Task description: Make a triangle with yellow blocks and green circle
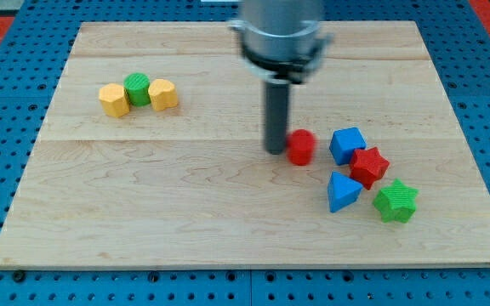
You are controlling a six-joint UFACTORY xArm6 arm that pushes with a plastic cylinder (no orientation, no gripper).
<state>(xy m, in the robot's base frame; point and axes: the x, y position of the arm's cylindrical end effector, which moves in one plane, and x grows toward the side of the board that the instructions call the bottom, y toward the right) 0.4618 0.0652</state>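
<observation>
Two yellow blocks sit at the view's upper left: a yellow hexagon-like block [113, 99] and another yellow block [163, 94]. The green circle [138, 88] sits between them, slightly toward the view's top, touching both. My tip [276, 150] is far to their right, near the board's middle, just left of a red cylinder [301, 146] and about touching it.
At the view's right are a blue cube [347, 144], a red star [369, 166], a blue triangle [343, 191] and a green star [395, 201]. The wooden board [185, 221] lies on a blue surface; the arm's grey body hangs over the board's top centre.
</observation>
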